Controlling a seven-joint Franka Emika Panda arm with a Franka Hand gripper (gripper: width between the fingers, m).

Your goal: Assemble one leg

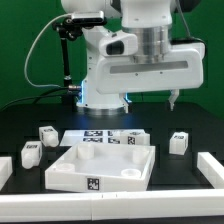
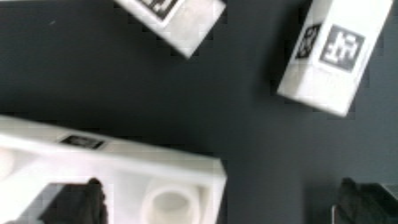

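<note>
**The leg (image 1: 178, 142) lay loose on the worktop (image 1: 172, 178), with the hand (image 1: 175, 100) above it holding nothing.**

We saw the leg, tag facing out, at the exterior view's right. It sat apart from the big white tray (image 1: 65, 178), between the tray's corner and a long white bar (image 1: 208, 165) at the edge. The hand hung clear of it, spread wide. In the wrist view its dark fingertips (image 2: 71, 200) showed at opposite sides, with a tray corner beneath the gap between them. The marker board (image 1: 105, 137) lay just behind the tray. Two more small tagged blocks (image 1: 45, 133) sat on the exterior view's left, well apart from the leg.
</note>
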